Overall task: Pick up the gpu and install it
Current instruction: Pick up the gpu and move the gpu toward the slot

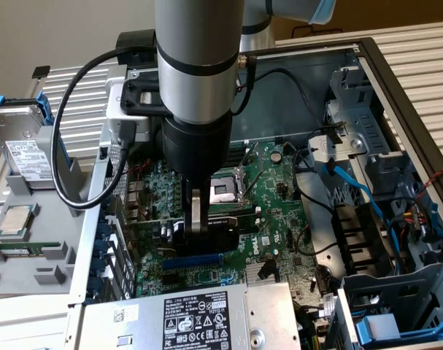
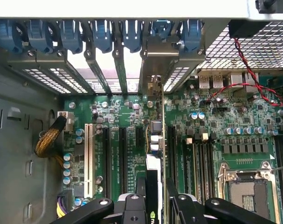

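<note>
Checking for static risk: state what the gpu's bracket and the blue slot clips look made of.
gpu bracket: seemingly bare sheet metal, dull silver sheen, thin folded edge. Blue slot clips: probably moulded plastic, uniform colour, soft gloss, rounded shape.

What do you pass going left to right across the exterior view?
Hard drive → black cable → pincer gripping the graphics card → blue cable.

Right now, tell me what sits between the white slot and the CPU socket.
Wrist view: black expansion slots, the gpu standing edge-on, then memory slots.
</note>
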You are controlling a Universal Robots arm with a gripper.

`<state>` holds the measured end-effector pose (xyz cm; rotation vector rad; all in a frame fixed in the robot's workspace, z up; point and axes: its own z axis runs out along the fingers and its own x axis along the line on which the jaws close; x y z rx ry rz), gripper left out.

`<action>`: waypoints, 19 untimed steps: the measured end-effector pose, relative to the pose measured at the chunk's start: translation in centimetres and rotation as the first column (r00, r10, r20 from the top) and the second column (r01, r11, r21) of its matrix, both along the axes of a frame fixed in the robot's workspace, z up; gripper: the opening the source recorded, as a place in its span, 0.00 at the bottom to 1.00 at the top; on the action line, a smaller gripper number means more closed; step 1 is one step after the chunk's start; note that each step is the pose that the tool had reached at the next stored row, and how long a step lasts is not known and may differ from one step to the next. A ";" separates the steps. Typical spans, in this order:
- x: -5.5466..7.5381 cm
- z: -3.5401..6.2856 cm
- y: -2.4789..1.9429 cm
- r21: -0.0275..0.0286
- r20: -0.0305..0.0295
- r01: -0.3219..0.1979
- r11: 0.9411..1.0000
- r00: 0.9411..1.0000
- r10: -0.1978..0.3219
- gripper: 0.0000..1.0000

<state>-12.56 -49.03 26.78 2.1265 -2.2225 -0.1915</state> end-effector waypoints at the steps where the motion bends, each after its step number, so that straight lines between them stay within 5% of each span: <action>1: 0.0 -0.01 0.00 0.000 0.000 0.000 1.000 1.000 0.000 0.27; 19: -0.2 -0.17 0.12 -0.001 0.000 0.002 1.000 1.000 -0.002 0.27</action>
